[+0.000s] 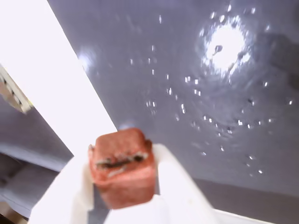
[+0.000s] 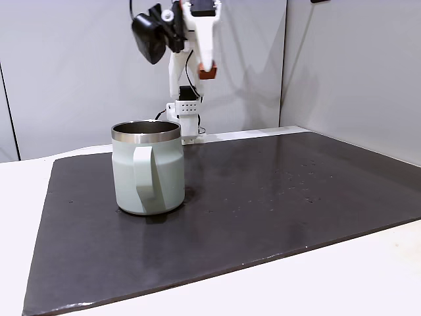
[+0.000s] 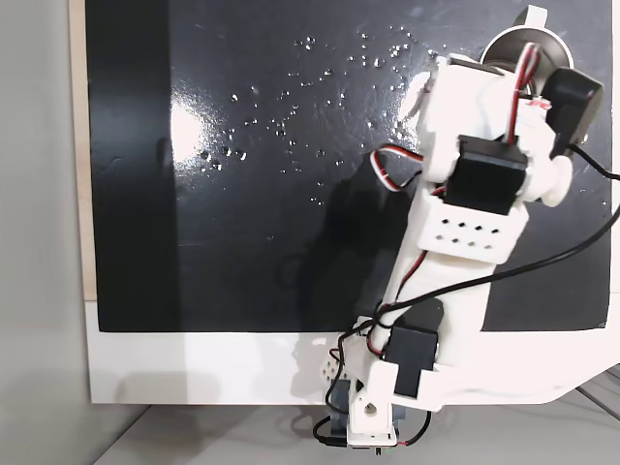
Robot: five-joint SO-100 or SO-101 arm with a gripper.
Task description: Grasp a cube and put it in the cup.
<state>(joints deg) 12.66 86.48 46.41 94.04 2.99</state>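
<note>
The gripper (image 1: 122, 205) is closed on the cube (image 1: 124, 165): in the wrist view the reddish-brown block sits pinched between the two white fingers (image 1: 175, 186), with a chipped, pale scar across its near face. In a fixed view from the front the cube (image 2: 207, 72) hangs high in the air under the arm (image 2: 197, 39), well above and behind the cup (image 2: 147, 168), which stands upright on the dark mat (image 2: 296, 191) with its handle turned toward the camera. In a fixed view from above, the arm (image 3: 465, 223) covers most of the cup (image 3: 506, 44), so only the handle and part of the steel rim peek out near the top right corner. The step in hand looks like the carry to the cup, with the drop not yet done. To do it well, the arm should bring the cube squarely over the open mouth, not just over the rim, then come down close to the opening before the fingers part, since so small a block could bounce off the steel edge or the mat. The grip should stay firm through the swing, as the block's edges are uneven. No brand, label or writing can be read on anything here.
</note>
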